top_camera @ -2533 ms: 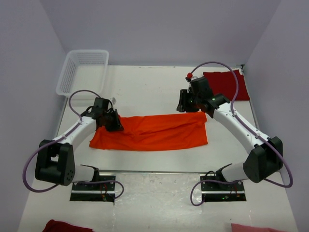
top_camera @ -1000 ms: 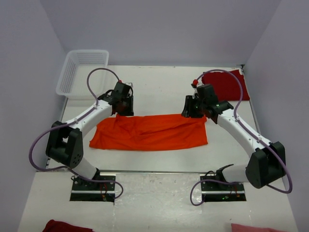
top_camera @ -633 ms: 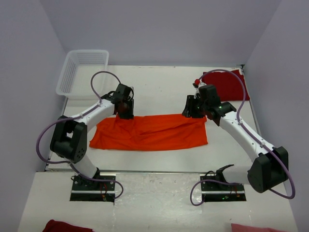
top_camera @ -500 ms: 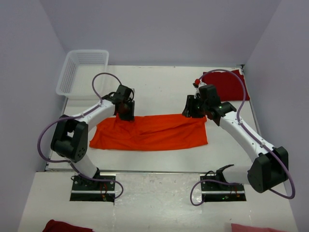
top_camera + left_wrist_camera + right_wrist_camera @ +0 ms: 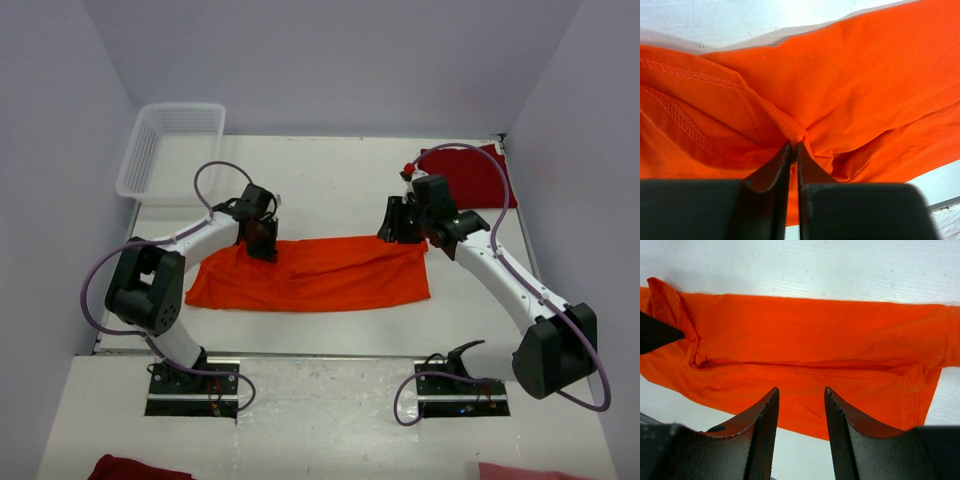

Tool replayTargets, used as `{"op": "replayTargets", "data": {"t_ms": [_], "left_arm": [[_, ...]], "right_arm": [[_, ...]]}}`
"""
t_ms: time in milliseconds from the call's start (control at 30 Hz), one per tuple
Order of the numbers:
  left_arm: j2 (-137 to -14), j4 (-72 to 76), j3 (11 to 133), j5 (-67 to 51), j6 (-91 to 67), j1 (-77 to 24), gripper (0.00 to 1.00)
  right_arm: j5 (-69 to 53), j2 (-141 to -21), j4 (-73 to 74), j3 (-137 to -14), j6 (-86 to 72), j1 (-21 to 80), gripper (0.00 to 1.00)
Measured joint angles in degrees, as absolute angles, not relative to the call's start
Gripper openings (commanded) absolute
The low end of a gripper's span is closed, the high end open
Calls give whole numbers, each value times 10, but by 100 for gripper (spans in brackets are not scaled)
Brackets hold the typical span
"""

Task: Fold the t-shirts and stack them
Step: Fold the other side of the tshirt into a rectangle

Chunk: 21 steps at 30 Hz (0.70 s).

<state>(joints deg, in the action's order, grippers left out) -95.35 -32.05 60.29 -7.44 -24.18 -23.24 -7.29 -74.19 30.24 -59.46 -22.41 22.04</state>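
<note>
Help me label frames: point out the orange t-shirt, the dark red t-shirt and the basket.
orange t-shirt (image 5: 335,275), top view, middle of the cloth.
dark red t-shirt (image 5: 468,182), top view, its centre.
basket (image 5: 185,106), top view, far rim.

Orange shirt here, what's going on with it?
The orange t-shirt lies flat as a long folded strip. The left gripper is pinched shut on its far edge near the left end. The right gripper hangs open over the right end, gripping nothing. A dark red t-shirt lies at the far right corner.
</note>
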Motion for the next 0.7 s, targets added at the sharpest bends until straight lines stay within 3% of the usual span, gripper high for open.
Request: {"op": "replayTargets", "data": {"t_ms": [500, 533, 667, 700], "left_arm": [[-994, -310, 674, -108, -229, -245, 0], [-1004, -308, 679, -110, -228, -246, 3], [-1041, -305, 688, -118, -223, -248, 33], [-1049, -306, 688, -118, -221, -249, 36]], "right_arm": [[-86, -750, 289, -582, -225, 220, 43], [-86, -750, 288, -582, -225, 220, 43], [-86, -757, 286, -582, -225, 220, 43], [-86, -759, 287, -582, -225, 220, 43]]}}
